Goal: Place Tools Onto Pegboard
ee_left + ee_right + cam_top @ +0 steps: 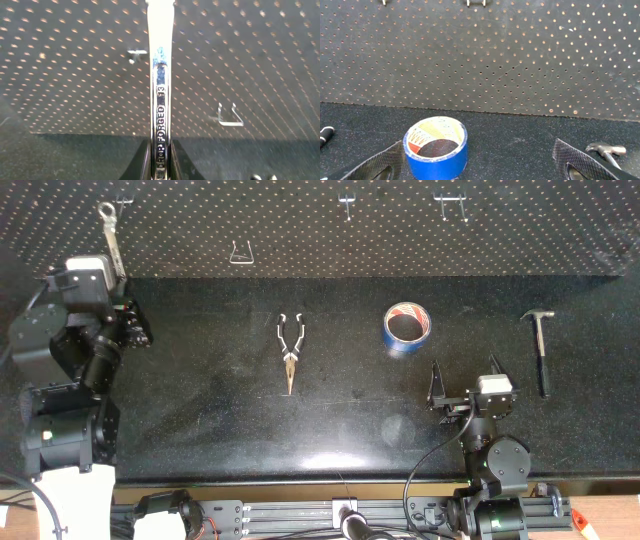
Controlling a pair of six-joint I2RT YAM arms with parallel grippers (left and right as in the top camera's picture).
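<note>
My left gripper (118, 280) is shut on a steel combination wrench (111, 240), held up against the black pegboard (320, 220) at the far left, its ring end near a hook (122, 200). In the left wrist view the wrench shaft (160, 90) runs straight up from between the fingers, past a peg (135, 54). My right gripper (466, 372) stands open low over the table at the right, facing the blue tape roll (436, 146). Pliers (290, 348) lie at the table's middle, a hammer (540, 345) at the right.
Metal hooks sit on the pegboard: a wire loop (241, 254) left of centre, a peg (346, 202) and a double hook (450, 202) further right. The dark tabletop (200, 400) has free room between the tools.
</note>
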